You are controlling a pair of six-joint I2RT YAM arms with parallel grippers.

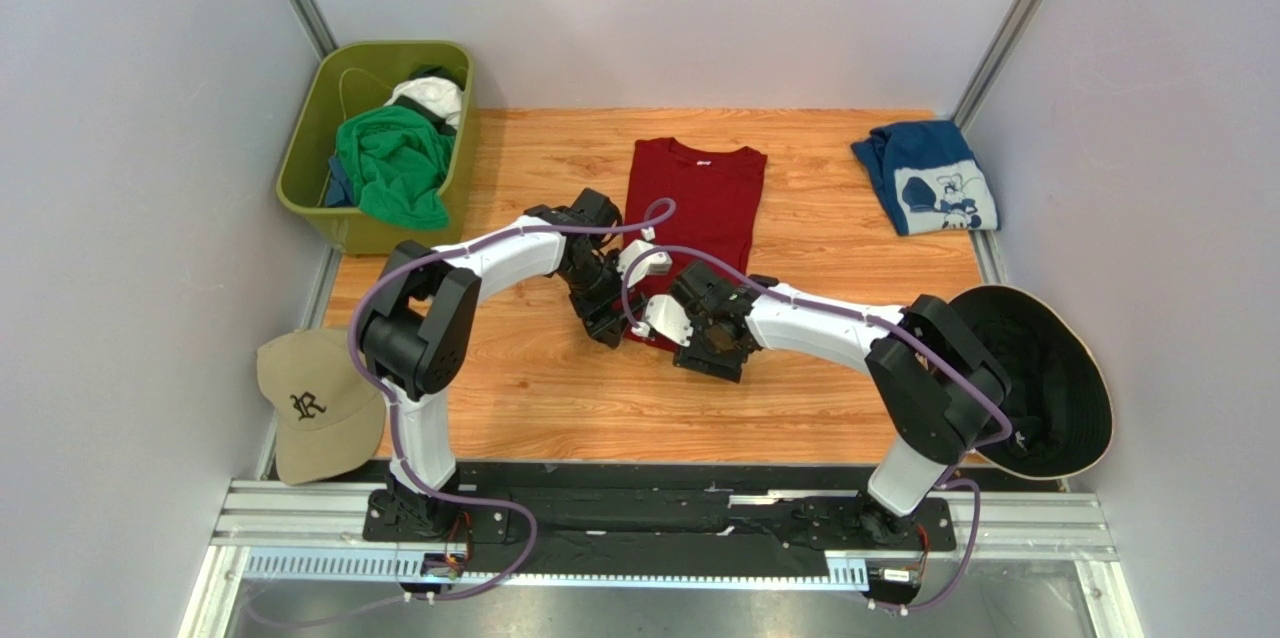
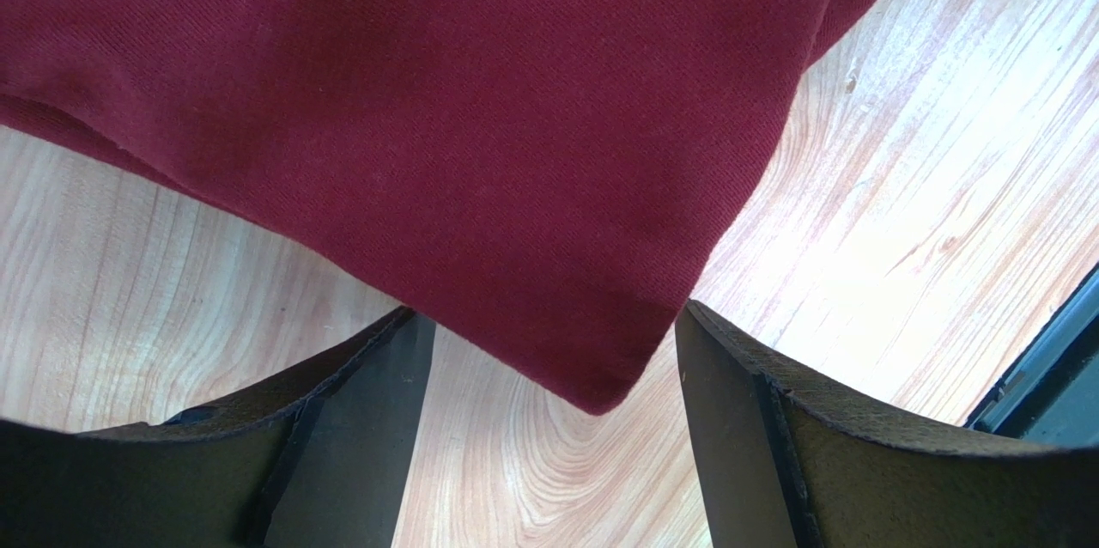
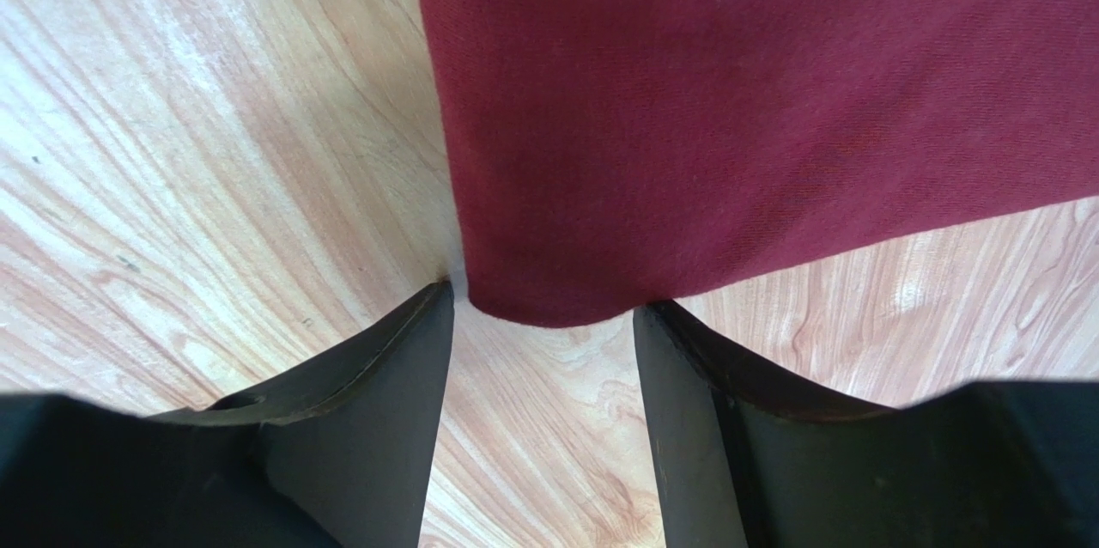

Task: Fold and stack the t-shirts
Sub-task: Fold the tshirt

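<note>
The fold of the red tee (image 1: 703,196) is starting. The tee is lying flat just ahead of the fingers. The left gripper (image 2: 548,316) and right gripper (image 3: 542,303) are each straddling a hem corner, jaws apart, holding nothing. Next, probably: pinching both corners and carrying them forward.
</note>
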